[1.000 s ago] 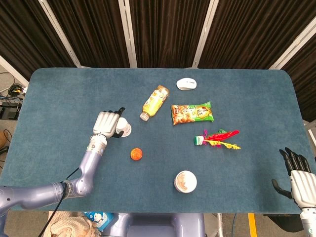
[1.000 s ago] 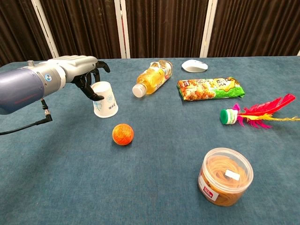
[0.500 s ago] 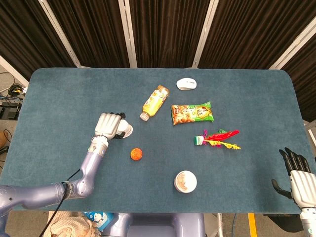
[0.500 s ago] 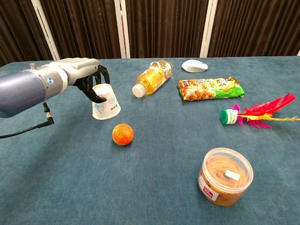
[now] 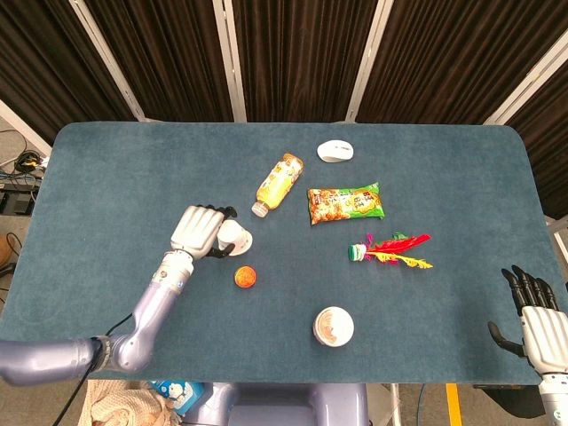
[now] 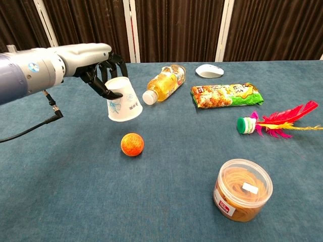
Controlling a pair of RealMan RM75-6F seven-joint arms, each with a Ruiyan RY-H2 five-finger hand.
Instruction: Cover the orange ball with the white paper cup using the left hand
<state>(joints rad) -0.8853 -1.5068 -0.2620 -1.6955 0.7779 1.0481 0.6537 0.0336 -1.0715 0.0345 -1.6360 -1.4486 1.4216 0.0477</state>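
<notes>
The left hand (image 6: 96, 68) has lifted the white paper cup (image 6: 122, 100) off the table (image 6: 60, 191), fingers clamped on it, mouth tilted down; the cup now hangs just behind the orange ball (image 6: 132, 144). Judged next: carry nearer and lower over the ball.

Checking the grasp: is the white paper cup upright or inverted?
Inverted and tilted: the white paper cup hangs mouth-down in the left hand, off the table.

- White paper cup (image 6: 123, 101): inverted, tilted, mouth down, lifted off bench, gripped by left hand (image 6: 97, 65).
- Orange ball (image 6: 132, 144): on bench, uncovered, just below cup.
</notes>
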